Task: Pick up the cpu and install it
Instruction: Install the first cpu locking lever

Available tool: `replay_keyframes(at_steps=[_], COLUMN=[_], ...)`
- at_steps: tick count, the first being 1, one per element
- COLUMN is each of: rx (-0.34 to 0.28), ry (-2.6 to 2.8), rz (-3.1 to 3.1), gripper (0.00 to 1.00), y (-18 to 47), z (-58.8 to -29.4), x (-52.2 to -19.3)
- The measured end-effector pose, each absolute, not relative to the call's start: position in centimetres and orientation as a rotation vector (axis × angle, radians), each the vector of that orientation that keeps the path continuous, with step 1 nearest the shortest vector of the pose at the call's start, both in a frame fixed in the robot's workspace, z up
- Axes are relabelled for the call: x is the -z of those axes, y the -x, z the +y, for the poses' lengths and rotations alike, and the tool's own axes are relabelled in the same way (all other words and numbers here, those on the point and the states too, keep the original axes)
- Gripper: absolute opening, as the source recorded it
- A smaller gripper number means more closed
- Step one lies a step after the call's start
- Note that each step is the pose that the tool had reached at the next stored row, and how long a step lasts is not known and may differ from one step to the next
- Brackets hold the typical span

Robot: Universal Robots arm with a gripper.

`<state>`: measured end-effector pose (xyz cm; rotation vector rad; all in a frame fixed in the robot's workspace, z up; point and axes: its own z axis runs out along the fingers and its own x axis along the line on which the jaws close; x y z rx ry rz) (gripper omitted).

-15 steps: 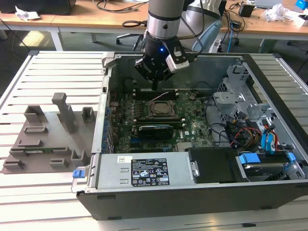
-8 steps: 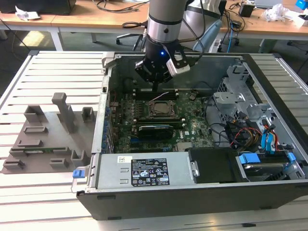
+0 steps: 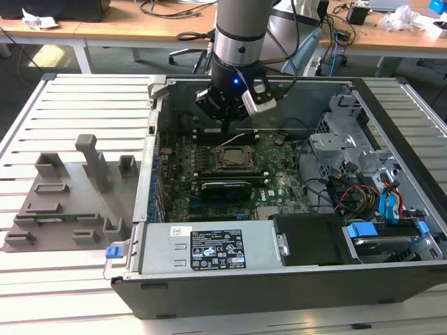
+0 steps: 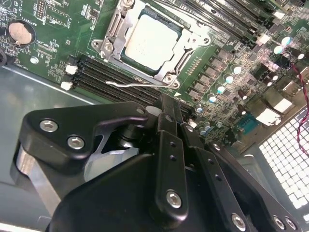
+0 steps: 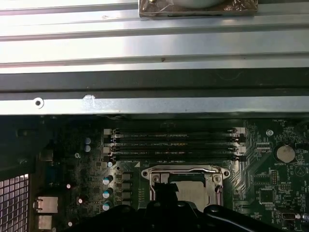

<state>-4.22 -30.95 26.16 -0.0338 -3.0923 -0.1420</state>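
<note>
The cpu (image 3: 230,158) lies flat inside the dark metal socket frame (image 3: 246,167) of the green motherboard (image 3: 279,183), in the open computer case (image 3: 391,279). In the second wrist view the cpu (image 4: 152,41) shows its silvery top, with the frame (image 4: 108,41) around it and the retaining lever (image 4: 135,83) beside it. My gripper (image 3: 225,125) hangs just above the board on the far side of the socket and carries nothing that I can see. The second wrist view shows the gripper (image 4: 165,104) over the memory slots (image 4: 120,77). Its dark tip (image 5: 166,192) covers part of the socket in the first wrist view.
Grey plastic fixture blocks (image 3: 70,195) stand on the slatted table at the exterior view's left. Inside the case are a power supply (image 3: 209,252), a black expansion card (image 3: 223,188), a drive cage (image 3: 349,150) and loose cables (image 3: 363,195). Case walls rise around the board.
</note>
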Motion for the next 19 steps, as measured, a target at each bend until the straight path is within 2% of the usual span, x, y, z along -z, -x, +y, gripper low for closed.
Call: replay_keyframes(at_steps=[8, 11, 19], rx=[0.173, 0.205, 0.202], ry=[0.026, -0.002, -0.094], rz=[-3.090, -3.087, -3.081], gripper=[0.11, 0.11, 0.11], y=[4.4, 4.4, 3.9], z=[-30.9, -30.8, -30.2], x=[-25.2, -25.0, -23.2])
